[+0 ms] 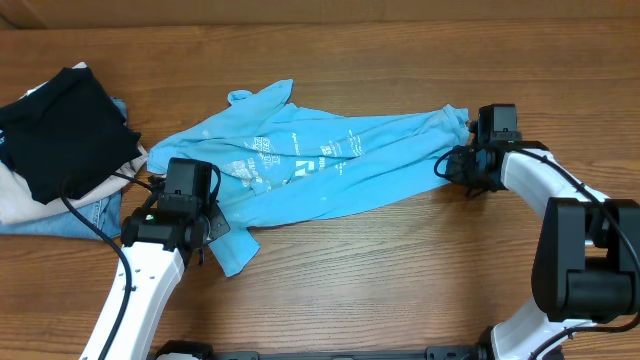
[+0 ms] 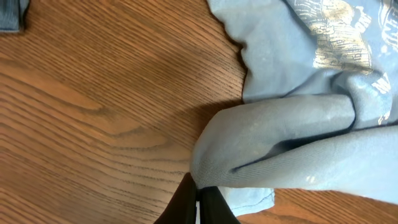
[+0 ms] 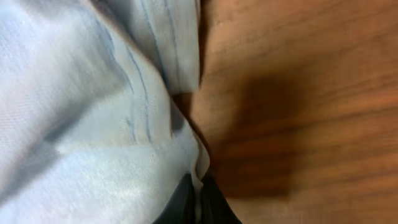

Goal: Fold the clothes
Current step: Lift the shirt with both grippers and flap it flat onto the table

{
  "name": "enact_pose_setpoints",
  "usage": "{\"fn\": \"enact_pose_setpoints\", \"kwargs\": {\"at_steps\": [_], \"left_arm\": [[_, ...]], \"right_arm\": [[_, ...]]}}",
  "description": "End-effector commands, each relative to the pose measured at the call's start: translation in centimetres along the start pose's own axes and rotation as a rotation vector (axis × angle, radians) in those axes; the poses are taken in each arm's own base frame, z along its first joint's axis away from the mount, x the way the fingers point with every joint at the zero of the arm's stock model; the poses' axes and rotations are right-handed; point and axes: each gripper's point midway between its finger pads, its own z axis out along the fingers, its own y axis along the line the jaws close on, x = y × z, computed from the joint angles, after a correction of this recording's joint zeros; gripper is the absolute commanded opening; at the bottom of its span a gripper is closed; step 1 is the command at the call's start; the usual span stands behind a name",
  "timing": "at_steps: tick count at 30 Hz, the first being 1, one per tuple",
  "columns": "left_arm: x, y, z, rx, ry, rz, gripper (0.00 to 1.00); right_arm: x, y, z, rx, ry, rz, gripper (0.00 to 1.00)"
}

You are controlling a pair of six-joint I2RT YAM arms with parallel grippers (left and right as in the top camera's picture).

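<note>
Sky-blue T-shirt (image 1: 330, 160) lay crumpled lengthwise, apparently no fold made yet; left gripper (image 2: 198, 200) and right gripper (image 3: 198, 198) each pinched cloth edge.

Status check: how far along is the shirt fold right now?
Done: both grips look made. The left gripper is shut on a bunched edge of the T-shirt, and the right gripper is shut on a hem at its other end. In hand: the shirt lies stretched and crumpled between them on the table. Left: no clean fold shows yet, so flattening and every fold remain.
</note>
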Motion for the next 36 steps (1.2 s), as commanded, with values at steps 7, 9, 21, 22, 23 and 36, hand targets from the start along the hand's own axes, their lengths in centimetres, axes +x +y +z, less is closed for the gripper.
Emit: {"fn": "enact_pose_setpoints", "kwargs": {"at_steps": [7, 9, 21, 22, 23, 36], "left_arm": [[-5.3, -1.4, -6.8, 0.066, -0.166, 0.115, 0.04], [-7.2, -1.9, -10.3, 0.101, -0.234, 0.126, 0.04], [-12.1, -0.9, -28.3, 0.239, -0.552, 0.135, 0.04], [-12.2, -0.6, -29.8, 0.250, -0.582, 0.136, 0.04], [-12.2, -0.1, -31.5, 0.262, -0.620, 0.131, 0.04], [-11.6, 4.3, -40.6, 0.284, -0.866, 0.027, 0.04]], "right_arm": [[-4.9, 1.8, -14.9, -0.028, -0.237, -0.005, 0.04], [-5.4, 1.5, -20.8, -0.026, -0.323, 0.028, 0.04], [-2.0, 0.5, -42.8, -0.086, -0.712, 0.044, 0.04], [-1.5, 0.3, -44.2, -0.085, -0.740, 0.047, 0.04], [-1.0, 0.1, -45.4, -0.083, -0.766, 0.051, 0.04], [0.6, -0.2, -53.5, -0.109, -0.965, 0.061, 0.04]]}}
